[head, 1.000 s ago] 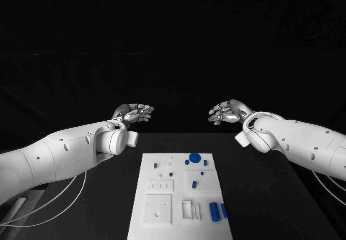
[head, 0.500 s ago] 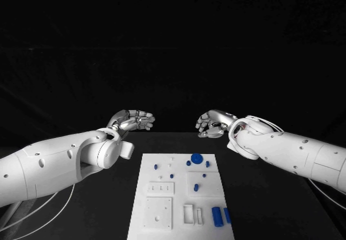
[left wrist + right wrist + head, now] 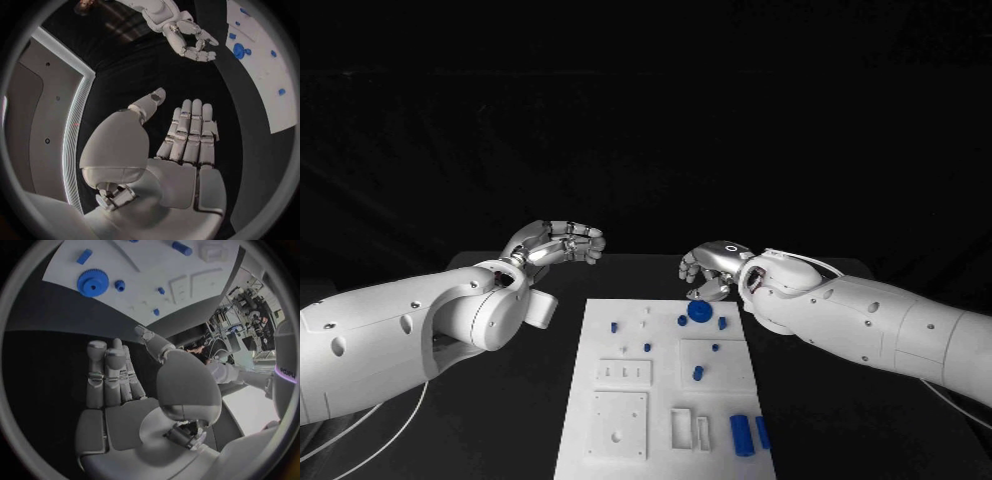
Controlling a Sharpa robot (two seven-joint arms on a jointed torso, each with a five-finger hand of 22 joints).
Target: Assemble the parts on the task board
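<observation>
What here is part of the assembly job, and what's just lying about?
Job:
- board
- gear
- small blue pegs
- two blue bars
- left hand, holds nothing
- right hand, holds nothing

Lying about:
- cables beside the left arm
- table

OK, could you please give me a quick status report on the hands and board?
Left hand open, empty. Right hand open, at far edge of white task board. Blue parts untouched. Nothing in the way.

The white board (image 3: 661, 395) lies at the centre of the black worktop (image 3: 862, 400). At 12 o'clock on it sits a blue gear (image 3: 698, 312); two blue cylinders (image 3: 741, 435) lie at 5 o'clock. The left robot hand (image 3: 563, 243) hovers off the board at 11 o'clock, the right robot hand (image 3: 708, 272) just above the gear, both empty.
</observation>
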